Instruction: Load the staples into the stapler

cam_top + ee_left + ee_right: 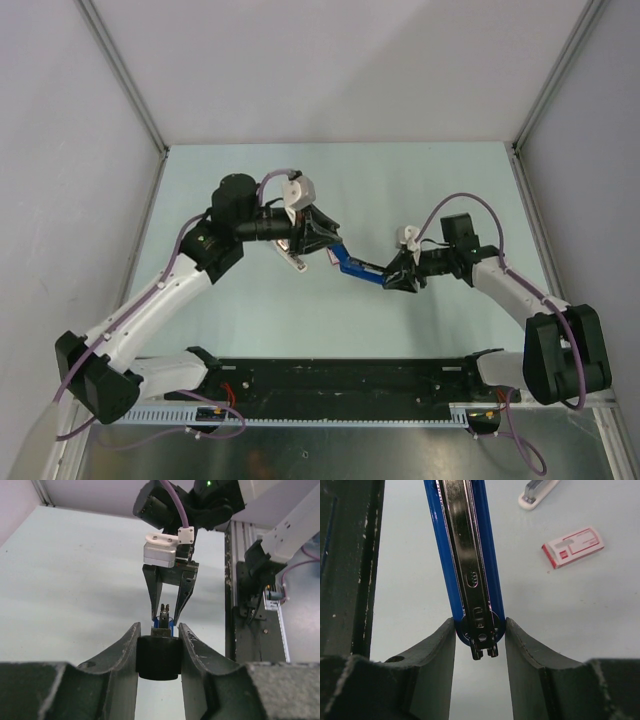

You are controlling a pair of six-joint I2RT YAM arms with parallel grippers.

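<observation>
The blue stapler (356, 266) hangs above the table, held at both ends. My left gripper (325, 243) is shut on its black end (158, 657). My right gripper (479, 625) is shut on the rounded blue end (490, 585), where the metal rail (465, 555) faces the camera. In the left wrist view the right gripper (167, 614) shows beyond the left gripper (158, 630). The pink-and-white box (572, 546) lies flat on the table. Past it lies a small white tray (536, 492) with a silvery-grey strip in it, which looks like the staples.
From above, the box (330, 257) and the tray (297, 262) lie under the left gripper. Grey walls close off the table on the left, right and far sides. A black base rail (340, 385) runs along the near edge.
</observation>
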